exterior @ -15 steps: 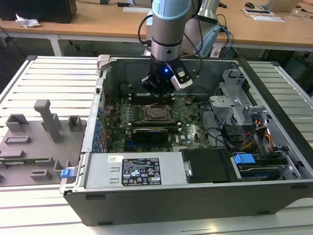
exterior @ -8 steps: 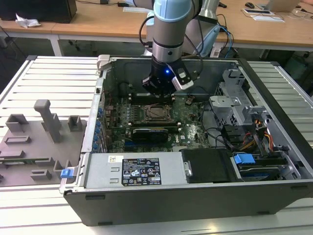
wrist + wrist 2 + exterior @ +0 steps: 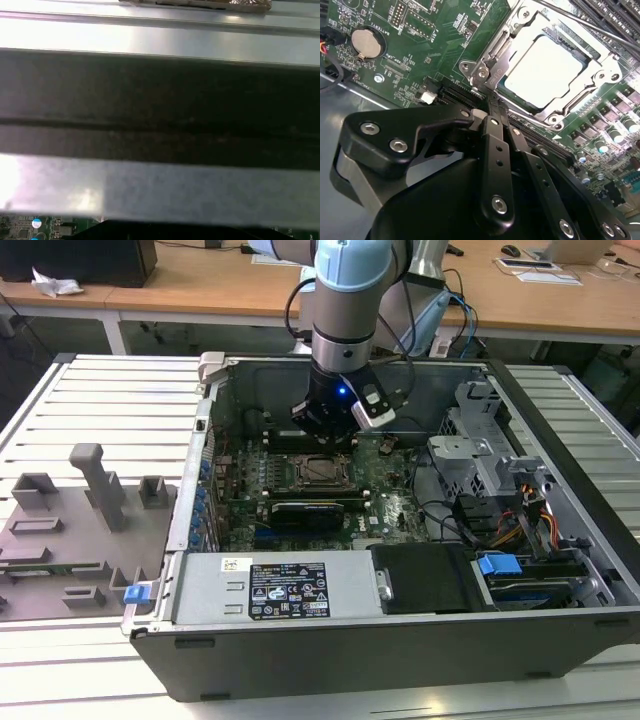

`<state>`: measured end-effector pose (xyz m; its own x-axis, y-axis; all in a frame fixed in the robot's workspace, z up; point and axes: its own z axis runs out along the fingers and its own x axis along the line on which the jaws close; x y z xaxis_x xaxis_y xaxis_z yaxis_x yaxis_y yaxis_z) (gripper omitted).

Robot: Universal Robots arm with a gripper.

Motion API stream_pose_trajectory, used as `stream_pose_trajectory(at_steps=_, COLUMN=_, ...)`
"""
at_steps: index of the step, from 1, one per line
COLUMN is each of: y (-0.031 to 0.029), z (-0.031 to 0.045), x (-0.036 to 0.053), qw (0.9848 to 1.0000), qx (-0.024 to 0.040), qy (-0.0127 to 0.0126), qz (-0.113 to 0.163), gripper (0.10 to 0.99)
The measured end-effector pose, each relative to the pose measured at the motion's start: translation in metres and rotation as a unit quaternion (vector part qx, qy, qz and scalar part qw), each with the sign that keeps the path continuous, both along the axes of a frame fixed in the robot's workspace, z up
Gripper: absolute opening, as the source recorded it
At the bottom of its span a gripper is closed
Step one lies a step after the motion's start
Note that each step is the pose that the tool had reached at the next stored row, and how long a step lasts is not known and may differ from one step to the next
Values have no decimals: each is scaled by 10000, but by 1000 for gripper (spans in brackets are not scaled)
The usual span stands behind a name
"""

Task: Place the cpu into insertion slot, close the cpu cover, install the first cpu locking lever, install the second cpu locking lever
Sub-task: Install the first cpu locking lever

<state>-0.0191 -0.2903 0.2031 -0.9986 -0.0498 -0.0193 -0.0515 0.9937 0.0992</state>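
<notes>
Green board: claw at cpu cover edge.

The work surface is a ribbed light-grey metal table built from parallel slats. An open computer case lies directly on it, occupying the middle and the exterior view's right. At the exterior view's left, a grey fixture plate with raised holder blocks rests flat on the slats, just beside the case.
</notes>
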Motion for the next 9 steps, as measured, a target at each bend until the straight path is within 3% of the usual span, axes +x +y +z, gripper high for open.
stream_pose_trajectory(at_steps=9, y=1, z=21, x=1, qw=10000, qx=-13, qy=0, qz=-1, gripper=106)
